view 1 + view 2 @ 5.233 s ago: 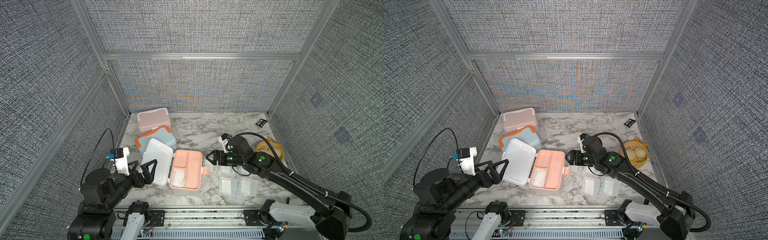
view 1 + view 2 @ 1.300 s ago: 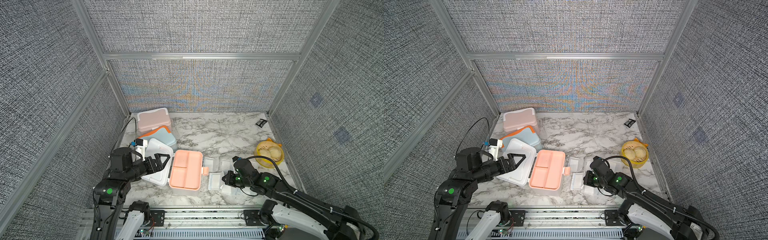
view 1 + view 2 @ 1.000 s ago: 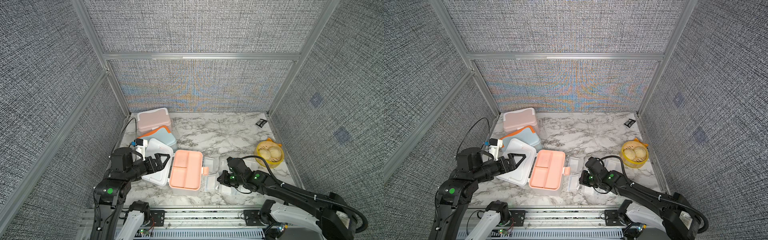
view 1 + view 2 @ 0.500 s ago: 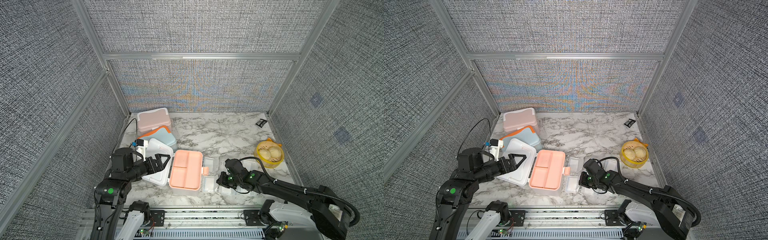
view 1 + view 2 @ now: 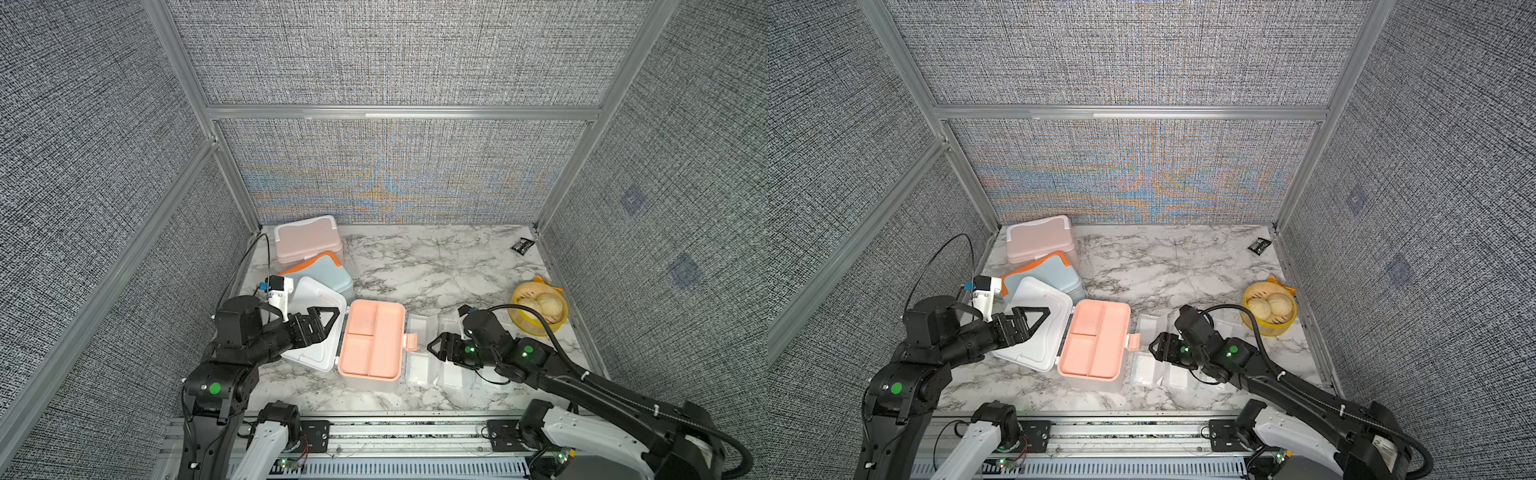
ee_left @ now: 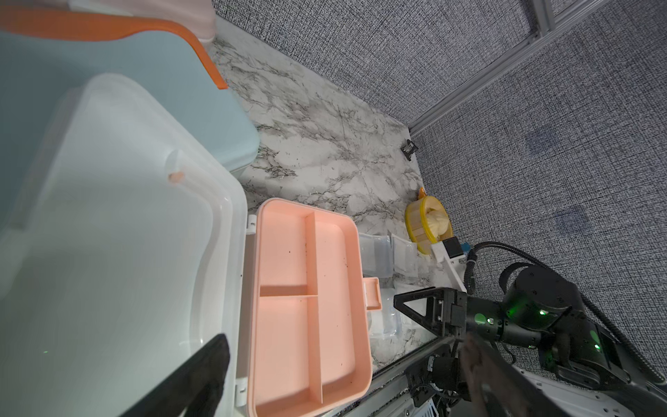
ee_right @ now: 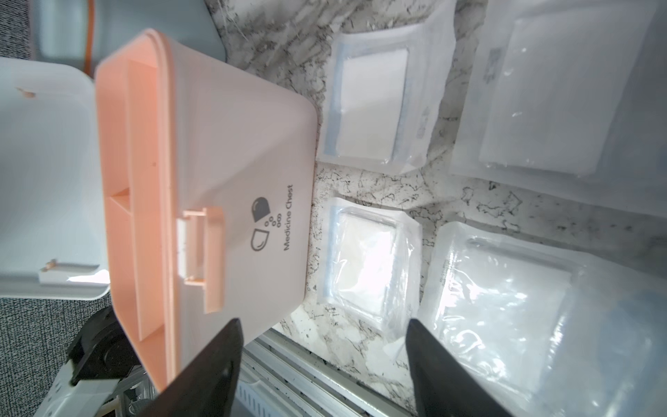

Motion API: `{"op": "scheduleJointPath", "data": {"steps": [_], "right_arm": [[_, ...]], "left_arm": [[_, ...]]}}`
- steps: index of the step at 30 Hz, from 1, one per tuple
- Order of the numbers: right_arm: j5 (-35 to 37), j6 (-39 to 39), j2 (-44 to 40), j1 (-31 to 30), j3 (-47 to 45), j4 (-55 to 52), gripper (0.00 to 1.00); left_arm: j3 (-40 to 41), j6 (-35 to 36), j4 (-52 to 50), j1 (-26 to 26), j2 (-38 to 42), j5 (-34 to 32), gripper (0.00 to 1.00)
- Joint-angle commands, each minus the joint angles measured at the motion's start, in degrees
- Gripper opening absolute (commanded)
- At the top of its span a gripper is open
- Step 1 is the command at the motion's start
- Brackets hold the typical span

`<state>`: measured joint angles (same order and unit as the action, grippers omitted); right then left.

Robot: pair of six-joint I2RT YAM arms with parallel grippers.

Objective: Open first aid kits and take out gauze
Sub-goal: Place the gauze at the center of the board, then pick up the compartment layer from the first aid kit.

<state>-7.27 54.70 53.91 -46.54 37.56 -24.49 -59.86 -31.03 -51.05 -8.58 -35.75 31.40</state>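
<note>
The marble counter [image 5: 436, 266] fills the lower half of both top views. Largest on it is the open white-and-peach kit [image 5: 371, 345] at lower centre, its white lid [image 5: 316, 328] laid flat to the left and its peach tray bare of packets. Only the right wrist view shows the kit's front wall, printed "Medicine Chest" [image 7: 288, 218]. Behind the lid, toward the left rear, sit the pale blue-and-orange kit [image 5: 322, 274] and the pink-and-white kit [image 5: 307, 239], both closed.

The left gripper [image 5: 328, 322] hovers over the white lid with its fingers spread wide and nothing between them; in the left wrist view both dark fingers show, at the lower edge. The right gripper [image 5: 440, 347] sits low over the counter just right of the open kit, fingers parted and released, grasping nothing; the right wrist view shows both fingers [image 7: 216, 364] apart with counter between them.

The gauze packets [image 7: 368, 256] lie on the counter beside the kit's front wall, four counted in the right wrist view, blurred pale patches [image 5: 419, 368] from above. A yellow basket of buns [image 5: 539, 307] stands at the right edge, and a small black wrapper [image 5: 522, 245] lies at the far right rear.
</note>
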Motion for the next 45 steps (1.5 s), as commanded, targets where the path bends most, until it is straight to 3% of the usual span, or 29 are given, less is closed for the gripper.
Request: {"op": "scheduleJointPath", "data": {"steps": [1,6,14,20,28,34,41,45], "right_arm": [[4.35,-4.66,-2.04,-0.53,3.94,-7.57,0.80],[9.72,-8.51,-0.11,-4.47,12.55,-11.96,0.83],[12.28,-13.02,13.44,-11.13,27.04,-12.47,0.83],[13.77,-14.20,24.99,-14.27,38.58,-15.10,0.74],[17.77,-6.91,39.90,-15.77,53.82,-24.62,0.58],[20.99,-2.87,50.06,-16.67,65.29,-34.46,0.54],[21.42,-0.78,58.40,-16.82,72.76,-39.20,0.50],[21.46,-0.20,62.22,-16.74,76.03,-40.51,0.42]], "left_arm": [[-1.64,1.23,1.68,-0.04,1.48,-1.55,1.00],[-3.38,1.32,3.93,-0.08,6.83,-4.24,0.99],[-3.21,1.79,3.85,-0.06,11.24,-7.24,1.00],[-3.46,3.79,-1.96,-0.05,10.69,-11.09,1.00],[-0.66,5.39,-8.80,-0.03,4.49,-10.48,0.99],[-0.09,8.27,-11.65,-0.05,1.61,-10.46,0.99],[0.07,9.51,-12.15,-0.03,2.37,-10.50,0.99],[0.23,9.76,-12.15,-0.05,2.51,-10.27,1.00]]}}
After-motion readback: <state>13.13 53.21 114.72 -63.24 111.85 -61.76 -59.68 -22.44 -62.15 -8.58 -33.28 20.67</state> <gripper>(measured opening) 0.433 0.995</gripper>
